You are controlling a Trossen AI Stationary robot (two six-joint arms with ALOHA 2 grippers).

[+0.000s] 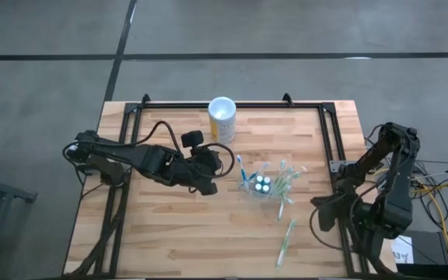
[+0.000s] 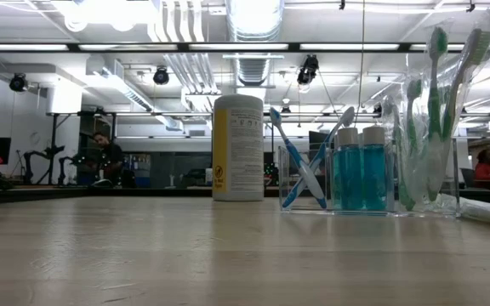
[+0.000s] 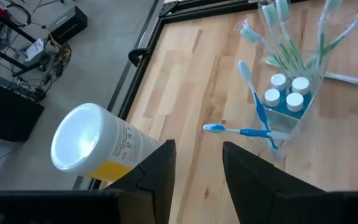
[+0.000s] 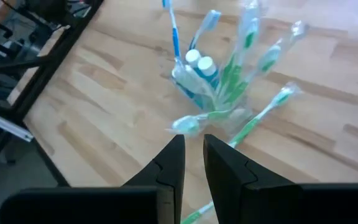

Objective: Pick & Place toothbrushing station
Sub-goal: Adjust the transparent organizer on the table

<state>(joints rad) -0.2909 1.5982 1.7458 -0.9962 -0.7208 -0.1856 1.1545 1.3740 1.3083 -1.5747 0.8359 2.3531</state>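
The toothbrushing station [image 1: 264, 187] is a clear holder standing upright on the wooden table, right of centre. It holds blue and green toothbrushes and small white-capped bottles of blue liquid [image 2: 361, 168]. My left gripper [image 1: 211, 180] hovers just left of it. In the left wrist view this gripper [image 3: 197, 177] is open, points slantwise down, and has nothing between its fingers. The station [image 3: 289, 102] lies ahead of them. My right gripper [image 1: 319, 215] hangs near the table's right edge. Its fingers [image 4: 193, 163] are almost together and hold nothing, and the station [image 4: 207, 84] lies beyond them.
A white cup with a yellow band [image 1: 222, 118] stands upright at the far side, close behind my left gripper. A wrapped green toothbrush [image 1: 286, 241] lies flat on the wood, on the near side of the station. Black frame rails [image 1: 327, 140] run along the table's edges.
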